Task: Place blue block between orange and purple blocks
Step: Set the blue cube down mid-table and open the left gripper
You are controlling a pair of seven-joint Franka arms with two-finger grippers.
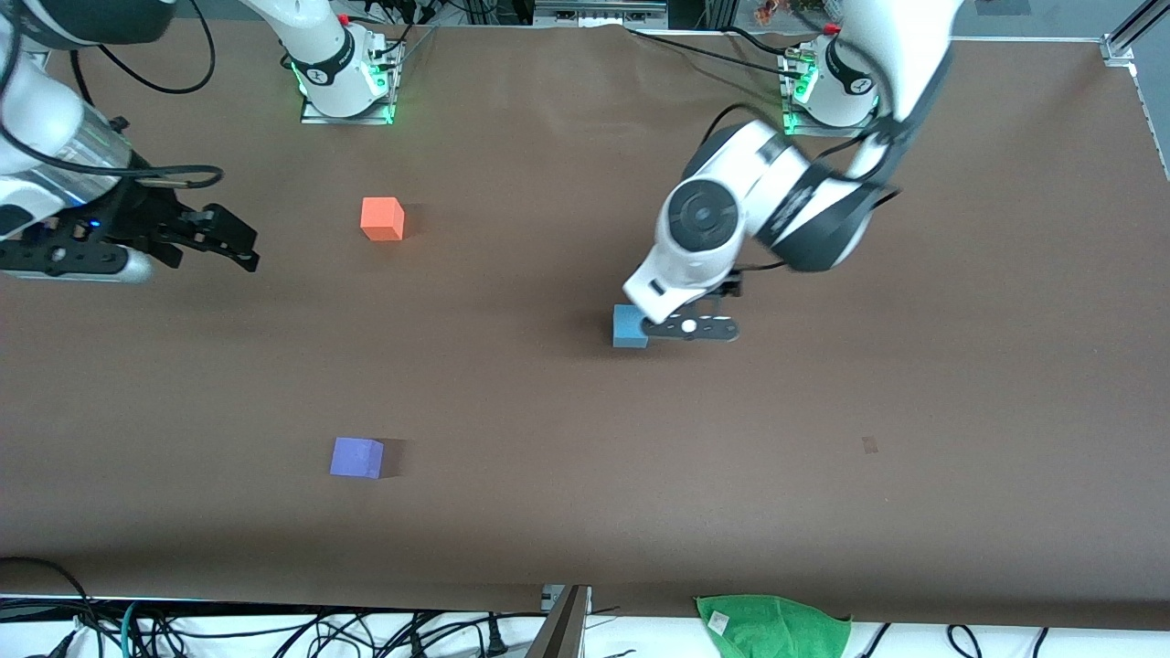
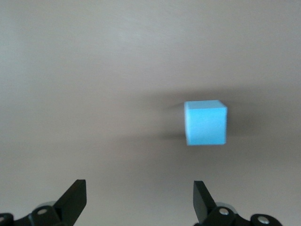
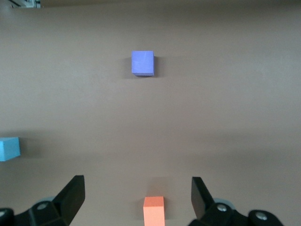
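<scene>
The brown table point(image 1: 585, 512) spreads under both my arms. My left arm reaches in from its base at one o'clock of the table's middle, and my left gripper point(image 2: 140, 200) hangs well above the table to the side of the blue block point(image 1: 629, 326), at the block's three o'clock in the front view. Its fingers point(image 2: 73, 200) stand wide apart and hold nothing; the block lies ahead of them on the table, untouched.

My right arm waits at the right arm's end of the table, and my right gripper point(image 1: 239, 247) hovers at about nine o'clock of the table's middle, fingers spread wide and empty.

The orange block point(image 1: 382, 218) sits at ten o'clock of the table's middle, the purple block point(image 1: 356, 457) at eight o'clock, nearer the front camera. The blue block rests well apart from both, toward the left arm's end of the table.
</scene>
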